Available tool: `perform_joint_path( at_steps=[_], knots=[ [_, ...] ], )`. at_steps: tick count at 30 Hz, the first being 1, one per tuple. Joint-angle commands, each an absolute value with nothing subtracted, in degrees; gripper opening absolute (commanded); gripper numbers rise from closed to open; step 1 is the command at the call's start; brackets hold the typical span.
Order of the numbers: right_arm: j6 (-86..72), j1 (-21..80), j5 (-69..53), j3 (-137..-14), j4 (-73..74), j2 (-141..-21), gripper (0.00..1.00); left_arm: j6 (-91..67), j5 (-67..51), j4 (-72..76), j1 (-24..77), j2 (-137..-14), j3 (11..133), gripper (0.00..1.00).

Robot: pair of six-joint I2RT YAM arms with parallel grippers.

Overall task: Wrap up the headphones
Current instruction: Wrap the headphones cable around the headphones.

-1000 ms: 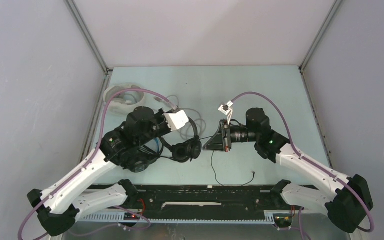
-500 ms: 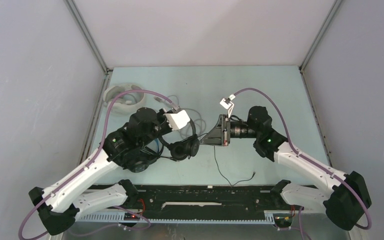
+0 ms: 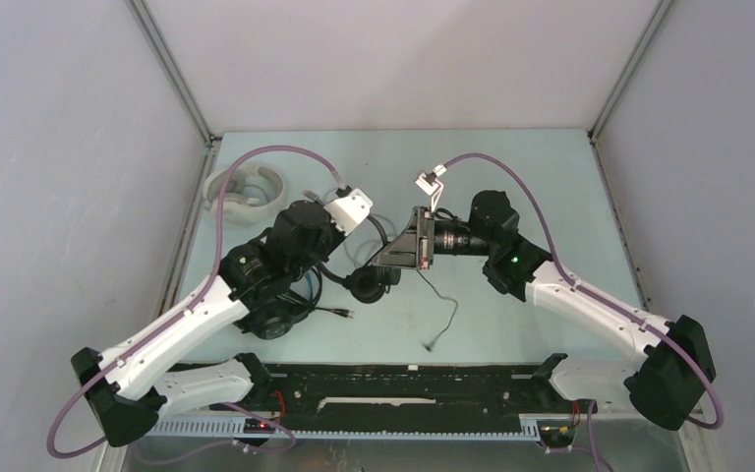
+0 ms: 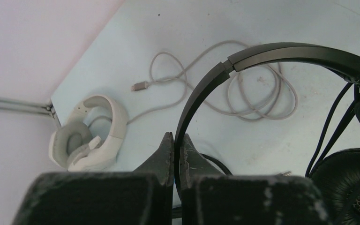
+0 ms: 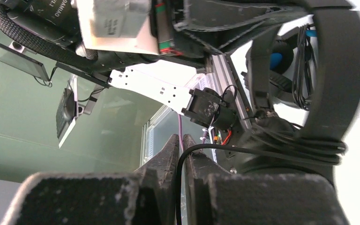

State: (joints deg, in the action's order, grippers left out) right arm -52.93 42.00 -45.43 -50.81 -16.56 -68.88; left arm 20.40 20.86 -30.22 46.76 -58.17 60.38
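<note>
from above: shows the thin black headphones (image 3: 369, 285) held near the middle of the table (image 3: 511, 167), clamped in the left gripper (image 3: 364, 252), with the right gripper (image 3: 381, 262) just beside, pinching their cable (image 3: 445, 317), loose end trailing toward the near edge; also shows the white headphones (image 3: 244, 192) in the far left corner and the blue-banded pair (image 3: 290, 300) under the left arm. left wrist: shows jaws shut tight on the black headband (image 4: 281, 52), with a grey cable (image 4: 243, 93) looped on the table behind. right wrist: shows jaws nearly together on the thin cable, with several turns (image 5: 309, 146) already around the band. as a guess, could lose the cord from so light a pinch, slackening those turns; could also drag and snag the trailing end. reads no brand; lettering on the left arm's camera too blurred to make out.
</note>
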Motion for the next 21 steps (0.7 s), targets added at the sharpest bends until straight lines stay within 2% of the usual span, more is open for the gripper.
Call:
perform_joint_path(
  at_steps=[1, 14, 21],
  knots=[
    [-49.55, 44.68, -42.67, -56.46, -14.89, -70.27, 0.09, 10.48, 26.03, -31.49, 46.89, -60.09, 66.39, 0.0],
    [-40.44, 51.41, -30.94, -59.96, -5.3, -70.48, 0.09, -7.06, 33.67, -37.04, 46.79, -64.26, 74.82, 0.0],
    [-26.32, 56.46, -16.42, -59.96, -1.72, -69.44, 0.1, -16.19, 34.27, -41.02, 46.43, -65.68, 80.73, 0.0]
  ],
)
